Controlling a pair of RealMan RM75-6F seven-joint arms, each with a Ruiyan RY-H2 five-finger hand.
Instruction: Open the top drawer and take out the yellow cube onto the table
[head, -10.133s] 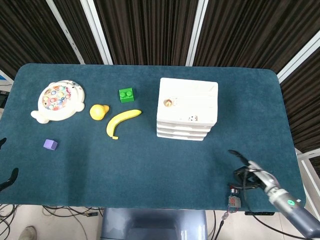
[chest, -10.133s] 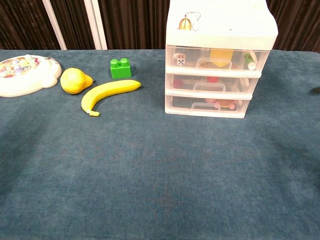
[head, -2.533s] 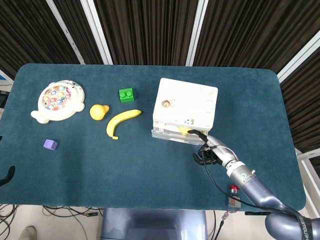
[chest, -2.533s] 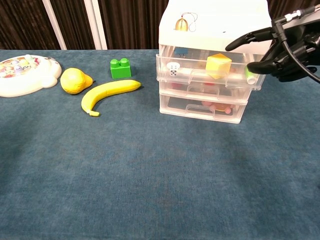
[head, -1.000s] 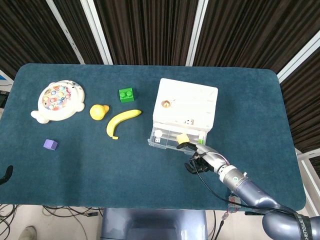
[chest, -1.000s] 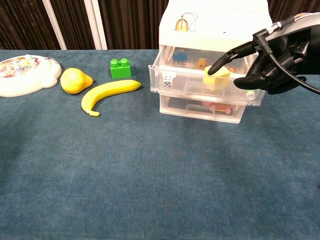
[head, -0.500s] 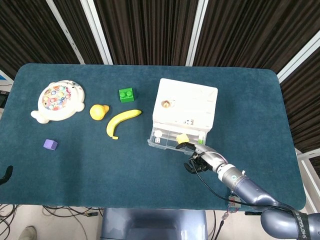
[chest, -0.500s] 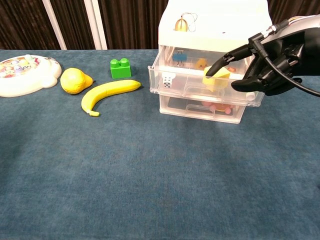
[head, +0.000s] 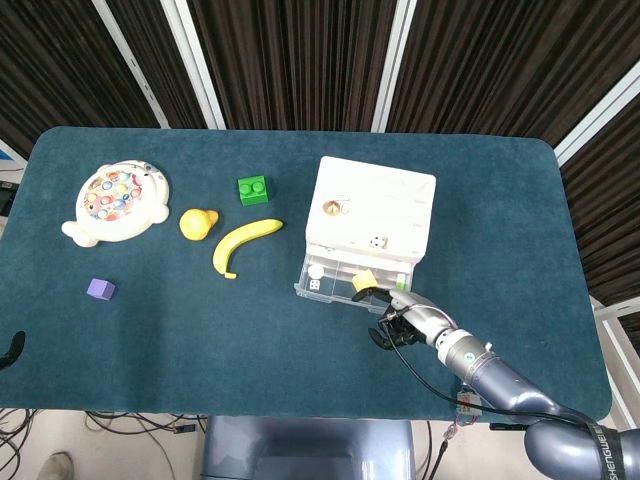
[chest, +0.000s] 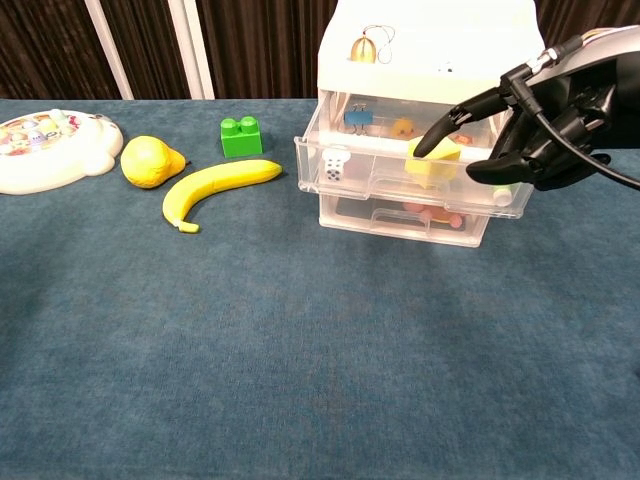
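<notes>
Right hand (chest: 545, 115) hangs at the front right of the pulled-out top drawer (chest: 400, 185), one finger hooked over the drawer's front lip beside the yellow cube (chest: 433, 160) and the thumb low in front of the drawer lip; whether the cube is actually pinched I cannot tell, since it sits in the drawer rather than lifted. The left hand shows only as a dark sliver at the lower-left edge of the head view, too little to read. Working left to right across the counter (chest: 300, 350): a round fishing-game toy (head: 113, 203), a purple cube (head: 100, 289), a yellow pear (chest: 148, 161), a banana (chest: 215, 187), a green building block (chest: 240, 136), then the white three-drawer cabinet (head: 372, 215) with a small bell (chest: 361, 47) on its lid. Compared with ten seconds ago, the top drawer has gone from shut to drawn well out, with the die (chest: 335, 165) and cube now exposed, and over the last second the hand has stayed nearly still at the drawer's front. Opening looks done; by my reading the remaining work is securing the cube, lifting it clear of the drawer wall and setting it on the counter.
</notes>
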